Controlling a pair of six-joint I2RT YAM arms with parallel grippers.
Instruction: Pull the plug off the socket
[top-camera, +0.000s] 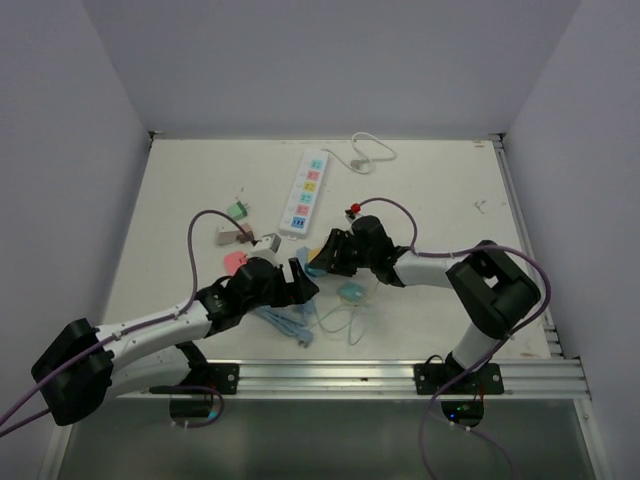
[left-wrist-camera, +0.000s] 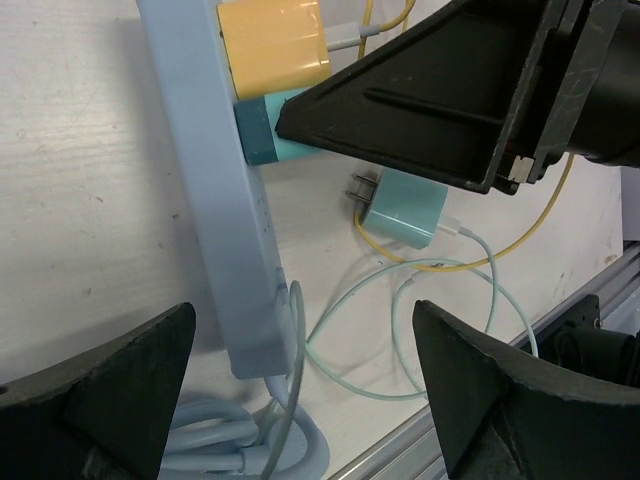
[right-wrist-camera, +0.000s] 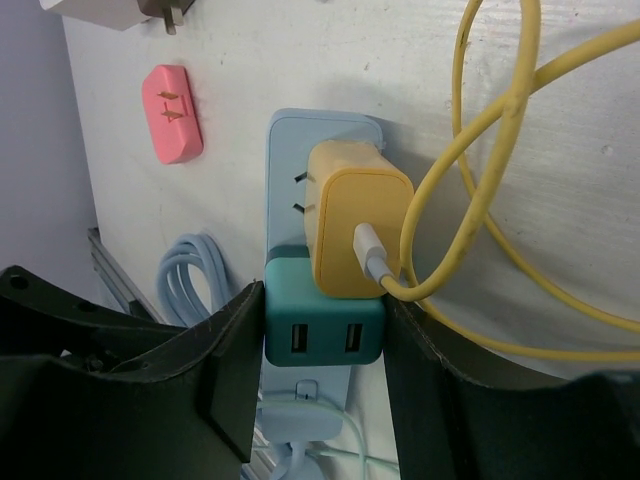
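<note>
- The table (top-camera: 180, 200) is carrying the light blue power strip (right-wrist-camera: 322, 132), which is lying flat near the arm bases.
- A white power strip (top-camera: 306, 192) is lying well beyond the light blue power strip, towards the back wall.
- The left gripper (left-wrist-camera: 302, 310) is hanging over the cord end of the light blue power strip, with its fingers spreading wide and gripping nothing.
- The right gripper (right-wrist-camera: 325, 345) is reaching over the light blue power strip and clamping the teal plug (right-wrist-camera: 320, 300) on both flanks.
- The yellow charger (right-wrist-camera: 360, 225) is sitting in the light blue power strip, touching the teal plug, and its yellow cable (right-wrist-camera: 480, 150) is looping away.
- The teal plug is sitting seated in the light blue power strip, between the yellow charger and the cord end, with two USB ports facing outward.
- A pale teal charger (left-wrist-camera: 405, 208) is lying loose just beside the light blue power strip, its bare prongs pointing towards it and its mint cable (left-wrist-camera: 370, 300) curling nearby.
- A pink plug (right-wrist-camera: 172, 112) is lying apart from the light blue power strip, on the side away from the yellow cable.
</note>
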